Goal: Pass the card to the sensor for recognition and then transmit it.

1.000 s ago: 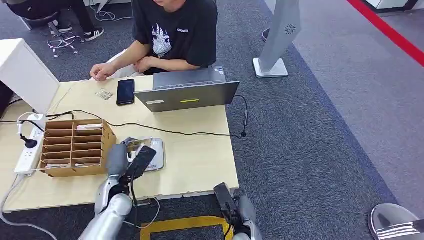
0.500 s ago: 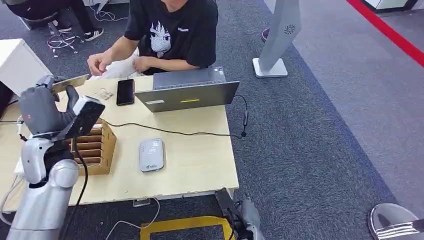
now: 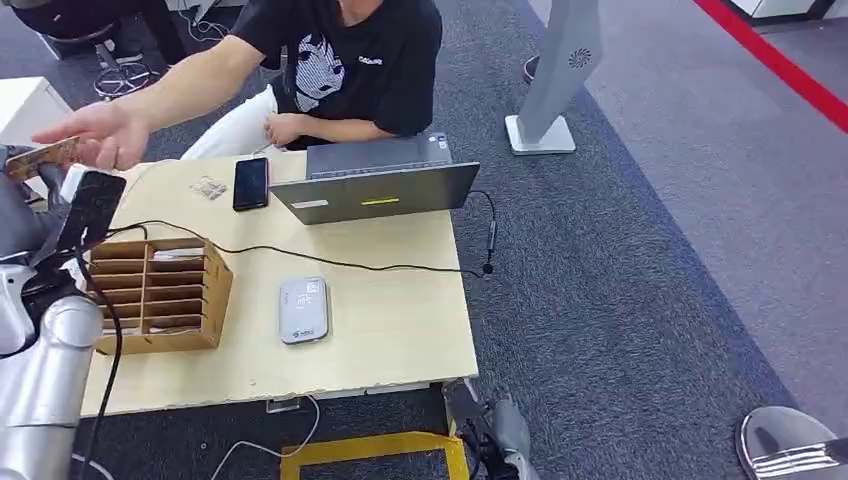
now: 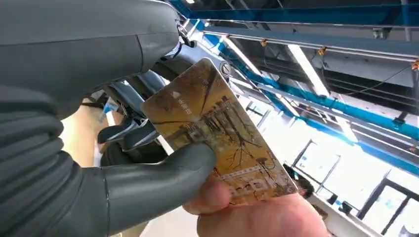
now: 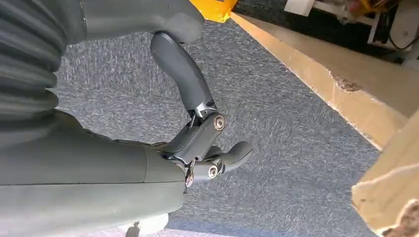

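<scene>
Card [image 4: 217,143] pinched in raised left hand [image 4: 74,148], person's hand [image 4: 257,217] on its far edge.
Thumb [image 4: 163,170] pressed across card face (fingers behind); right hand [image 5: 197,143] hanging below tabletop [image 3: 390,320] edge, loosely uncurled, holding nothing.

Glossy plastic card [image 4: 217,143], pale matt wood table [image 3: 390,330], cardboard organiser [image 3: 155,295], rough carpet [image 3: 640,280]
</scene>
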`<state>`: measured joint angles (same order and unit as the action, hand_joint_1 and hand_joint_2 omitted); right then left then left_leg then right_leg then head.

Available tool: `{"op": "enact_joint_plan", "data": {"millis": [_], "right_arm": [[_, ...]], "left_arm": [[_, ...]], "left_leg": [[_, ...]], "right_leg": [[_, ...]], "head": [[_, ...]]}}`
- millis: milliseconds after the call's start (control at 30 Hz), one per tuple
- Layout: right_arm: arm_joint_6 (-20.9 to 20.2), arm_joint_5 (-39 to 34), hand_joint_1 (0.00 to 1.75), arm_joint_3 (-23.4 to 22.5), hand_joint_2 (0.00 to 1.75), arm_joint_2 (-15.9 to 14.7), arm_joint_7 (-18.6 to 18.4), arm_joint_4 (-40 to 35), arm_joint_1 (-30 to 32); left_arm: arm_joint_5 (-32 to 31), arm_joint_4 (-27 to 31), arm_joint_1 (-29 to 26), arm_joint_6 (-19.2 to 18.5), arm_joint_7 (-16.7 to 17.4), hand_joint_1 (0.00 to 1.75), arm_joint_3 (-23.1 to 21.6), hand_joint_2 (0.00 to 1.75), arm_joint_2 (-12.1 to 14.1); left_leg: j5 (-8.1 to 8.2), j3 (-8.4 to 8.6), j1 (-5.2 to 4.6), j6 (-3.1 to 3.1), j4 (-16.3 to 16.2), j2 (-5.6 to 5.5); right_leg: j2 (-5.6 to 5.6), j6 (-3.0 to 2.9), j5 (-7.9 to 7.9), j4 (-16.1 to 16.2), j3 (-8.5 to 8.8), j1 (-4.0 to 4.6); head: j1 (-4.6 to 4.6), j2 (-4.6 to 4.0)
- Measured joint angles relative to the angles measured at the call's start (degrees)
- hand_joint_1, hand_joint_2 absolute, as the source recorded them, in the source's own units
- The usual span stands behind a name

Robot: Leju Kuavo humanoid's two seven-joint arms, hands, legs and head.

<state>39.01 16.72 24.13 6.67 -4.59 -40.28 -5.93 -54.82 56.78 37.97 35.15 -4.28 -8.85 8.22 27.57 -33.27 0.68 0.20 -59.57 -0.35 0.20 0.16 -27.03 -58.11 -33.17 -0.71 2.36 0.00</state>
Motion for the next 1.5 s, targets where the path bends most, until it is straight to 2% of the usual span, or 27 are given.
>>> {"op": "enact_joint_plan", "data": {"millis": [300, 333, 367, 400, 500, 600, 633, 733, 767, 900, 1000, 1033, 1100, 1233, 1333, 1400, 1500], "right_arm": [[0.00, -0.13, 0.00, -0.17, 1.75, 0.00, -0.15, 0.39, -0.02], [0.00, -0.17, 0.00, -0.17, 1.75, 0.00, -0.15, 0.39, -0.04], [0.00, -0.18, 0.00, -0.17, 1.75, 0.00, -0.15, 0.39, -0.05], [-0.02, -0.15, 0.00, -0.17, 1.75, 0.00, -0.15, 0.42, -0.08], [0.00, 0.15, 0.00, -0.17, 1.75, 0.07, -0.39, 0.61, -0.35], [-0.02, 0.07, 0.00, -0.17, 1.75, 0.09, -0.92, 0.66, -0.72], [-0.02, 0.07, 0.00, -0.17, 1.75, 0.09, -1.51, 0.66, -0.78], [-0.02, 0.61, 0.00, 0.20, 1.75, 0.11, -4.20, 0.28, -0.76], [-0.02, 0.85, 0.00, 0.42, 1.75, 0.09, -4.92, 0.09, -0.73], [-0.02, 1.18, 0.00, 0.83, 1.75, 0.07, -6.43, -0.39, -0.22], [-0.13, 2.87, 0.00, 1.00, 1.75, -0.11, -10.08, -2.56, 1.22], [-0.22, 4.05, 0.00, 1.09, 1.75, -0.24, -11.92, -3.74, 1.80], [-0.35, 5.29, 0.00, 1.09, 1.75, -0.53, -13.33, -5.23, 2.66], [-0.39, 5.73, 0.00, 0.94, 1.75, -1.27, -13.25, -7.14, 4.58], [-0.77, 6.58, 0.00, 0.59, 1.75, -1.44, -14.39, -9.21, 6.20], [-1.25, 7.83, 0.00, 0.04, 1.75, -1.68, -16.02, -11.00, 7.13], [-1.31, 8.07, 0.00, -1.01, 1.75, -1.88, -15.80, -12.55, 8.82]], "left_arm": [[-0.55, -2.25, 0.03, 0.35, -0.04, 1.75, 0.07, 1.75, -0.44], [-0.05, -2.29, 0.02, 0.57, -0.17, 0.30, 0.09, 1.75, -0.46], [0.35, -2.36, 0.01, 0.80, -0.43, 0.09, 0.11, 1.75, -0.46], [0.97, -2.40, -0.02, 1.07, -0.94, 0.00, 0.17, 1.75, -0.50], [2.71, -2.40, -0.03, 2.01, -2.45, 0.00, 0.57, 1.75, -0.83], [3.37, -2.25, -0.04, 0.46, -2.93, 0.00, 0.57, 1.75, -1.03], [3.34, -1.96, -0.09, -0.60, -2.88, 0.00, 0.57, 0.00, -1.14], [2.30, 0.80, -0.60, -4.60, -0.59, 0.00, 0.33, 0.00, -1.60], [2.21, 1.91, -0.89, -5.86, -0.30, 0.00, 0.11, 1.75, -1.70], [3.35, 8.29, -3.13, -11.70, 0.75, 0.00, -1.64, 1.75, -2.19], [4.09, 17.25, -5.53, -18.55, 4.16, 0.00, -4.99, 1.75, -2.21], [4.09, 19.99, -6.23, -19.81, 5.05, 0.00, -6.41, 1.75, -1.92], [4.57, 24.73, -7.69, -21.36, 5.44, 0.00, -8.97, 1.75, -0.96], [8.15, 32.64, -11.29, -23.93, 4.18, 0.00, -12.56, 1.75, 2.07], [9.09, 37.69, -14.70, -25.14, 4.79, 0.00, -14.47, 1.75, 4.81], [9.07, 41.19, -17.35, -25.42, 5.55, 0.00, -15.45, 1.75, 7.31], [7.58, 45.36, -22.19, -25.22, 6.32, 0.00, -15.67, 1.75, 11.52]], "left_leg": [[0.01, -0.01, -0.01, 0.00, -0.01, 0.12], [0.01, -0.01, -0.01, -0.01, 0.00, 0.15], [0.02, -0.01, 0.00, -0.01, 0.00, 0.20], [0.04, -0.02, 0.01, -0.04, 0.00, 0.23], [0.05, -0.02, 0.01, -0.05, 0.00, 0.19], [0.05, -0.03, 0.02, -0.05, 0.00, 0.15], [0.05, -0.03, 0.02, -0.05, 0.00, 0.15], [0.04, -0.03, 0.01, -0.05, 0.00, 0.16], [0.04, -0.02, 0.00, -0.04, -0.01, 0.16], [0.04, -0.02, -0.01, -0.04, -0.03, 0.16], [0.06, -0.09, -0.01, -0.04, -0.03, 0.14], [0.07, -0.11, -0.01, -0.04, -0.03, 0.12], [0.10, -0.10, -0.02, 0.00, -0.01, 0.18], [0.11, -0.10, 0.00, 0.01, 0.00, 0.21], [0.10, -0.09, 0.02, 0.00, 0.02, 0.22], [0.10, -0.06, 0.02, 0.00, 0.05, 0.25], [0.11, -0.06, 0.04, -0.01, 0.05, 0.30]], "right_leg": [[0.11, 0.01, 0.02, 0.00, -0.03, -0.01], [0.16, 0.01, 0.02, 0.00, -0.05, -0.01], [0.20, 0.01, 0.02, 0.00, -0.07, -0.01], [0.24, 0.01, 0.02, 0.00, -0.09, -0.01], [0.20, 0.01, 0.00, 0.00, -0.09, -0.01], [0.17, 0.01, -0.01, 0.00, -0.09, 0.00], [0.17, 0.00, 0.00, 0.00, -0.09, 0.00], [0.18, 0.01, 0.01, 0.00, -0.09, 0.00], [0.18, 0.02, 0.02, 0.00, -0.09, -0.01], [0.19, 0.02, 0.02, 0.01, -0.09, -0.01], [0.16, 0.03, 0.01, 0.02, -0.09, -0.01], [0.14, 0.04, 0.01, 0.03, -0.10, -0.01], [0.18, 0.04, 0.00, 0.04, -0.11, -0.02], [0.19, 0.04, -0.01, 0.04, -0.14, -0.02], [0.20, 0.03, -0.02, 0.03, -0.15, -0.01], [0.22, 0.00, -0.04, 0.02, -0.14, -0.01], [0.28, -0.01, -0.05, 0.01, -0.15, 0.00]], "head": [[0.00, 0.00], [0.00, 0.00], [0.00, 0.00], [0.00, 0.00], [0.00, 0.00], [0.00, 0.00], [0.00, 0.00], [0.00, 0.00], [0.00, 0.00], [0.02, 0.00], [0.00, 0.00], [0.02, 0.00], [0.00, 0.00], [0.00, 0.00], [0.00, 0.00], [-0.02, 0.00], [0.02, 0.00]]}}
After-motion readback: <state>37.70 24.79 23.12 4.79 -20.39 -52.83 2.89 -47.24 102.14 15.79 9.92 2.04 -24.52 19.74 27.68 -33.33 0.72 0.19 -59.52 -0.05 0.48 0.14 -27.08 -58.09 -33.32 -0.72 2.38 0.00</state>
